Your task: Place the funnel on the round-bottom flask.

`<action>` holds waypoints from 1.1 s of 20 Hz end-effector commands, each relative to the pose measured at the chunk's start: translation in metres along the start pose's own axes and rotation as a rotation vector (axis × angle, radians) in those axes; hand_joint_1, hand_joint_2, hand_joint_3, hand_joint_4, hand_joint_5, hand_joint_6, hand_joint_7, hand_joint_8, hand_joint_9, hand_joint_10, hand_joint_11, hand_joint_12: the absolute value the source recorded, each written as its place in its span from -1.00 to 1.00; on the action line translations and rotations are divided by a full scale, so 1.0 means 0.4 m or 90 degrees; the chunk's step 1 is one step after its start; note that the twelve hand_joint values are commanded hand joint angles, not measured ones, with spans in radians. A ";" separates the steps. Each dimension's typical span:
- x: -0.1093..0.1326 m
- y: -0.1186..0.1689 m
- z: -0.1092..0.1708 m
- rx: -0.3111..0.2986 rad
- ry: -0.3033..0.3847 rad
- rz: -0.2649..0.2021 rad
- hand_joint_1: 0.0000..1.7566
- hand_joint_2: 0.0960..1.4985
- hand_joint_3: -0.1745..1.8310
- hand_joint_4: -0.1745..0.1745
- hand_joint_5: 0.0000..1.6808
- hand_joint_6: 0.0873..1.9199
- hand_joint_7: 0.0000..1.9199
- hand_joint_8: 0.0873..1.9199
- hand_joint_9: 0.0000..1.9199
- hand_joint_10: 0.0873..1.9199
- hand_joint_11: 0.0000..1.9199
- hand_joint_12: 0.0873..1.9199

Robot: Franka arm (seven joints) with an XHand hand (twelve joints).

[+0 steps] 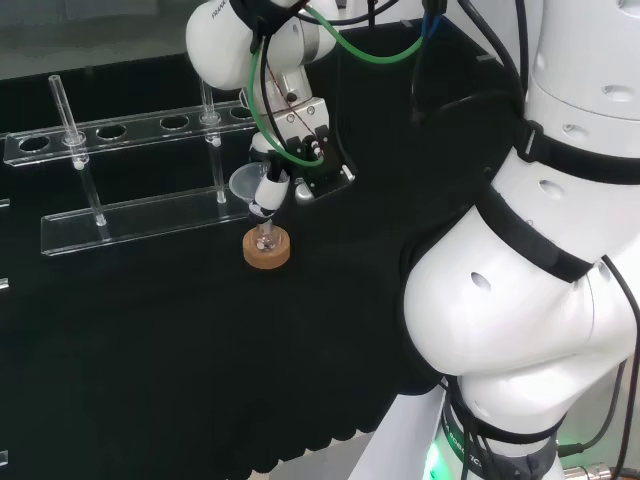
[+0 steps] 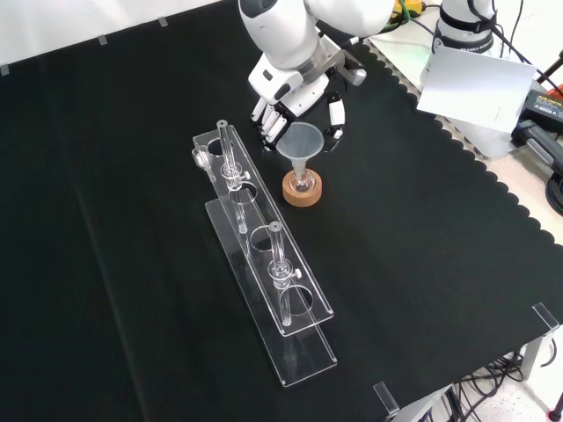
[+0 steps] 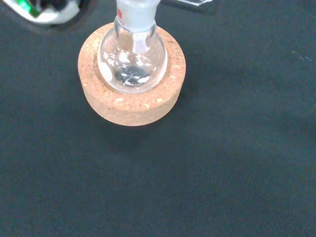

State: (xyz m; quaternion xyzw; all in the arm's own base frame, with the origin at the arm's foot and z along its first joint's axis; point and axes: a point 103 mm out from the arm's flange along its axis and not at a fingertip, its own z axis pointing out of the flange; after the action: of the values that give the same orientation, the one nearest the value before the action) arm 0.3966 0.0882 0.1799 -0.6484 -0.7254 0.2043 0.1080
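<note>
A small clear round-bottom flask (image 3: 132,61) stands upright in a cork ring (image 3: 129,103) on the black cloth. In the front view the clear funnel (image 2: 302,143) sits above the flask (image 2: 303,181), its stem pointing down into the neck. The hand (image 2: 280,112) reaches down from above, with fingers (image 2: 268,123) on one side of the funnel's cone and the thumb (image 2: 336,116) on the other, curled round it. In the head view the funnel (image 1: 244,184) is just above the flask and its cork ring (image 1: 267,250), with the hand (image 1: 270,192) beside the cone.
One long clear rack lies left of the flask in the front view, holding upright test tubes (image 2: 228,151) (image 2: 276,253). The cloth's scalloped edge (image 2: 466,167) runs at the right. In the head view the arm's big white links (image 1: 540,260) stand at the right.
</note>
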 end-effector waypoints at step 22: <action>-0.003 -0.022 -0.001 0.013 -0.004 -0.016 -0.24 -0.33 -0.25 -0.28 -0.71 -1.00 -1.00 -0.39 -0.65 -0.31 -0.74 0.49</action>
State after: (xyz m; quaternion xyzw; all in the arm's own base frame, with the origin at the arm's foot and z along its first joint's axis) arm 0.3900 0.0855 0.1832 -0.6392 -0.7290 0.2146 0.1176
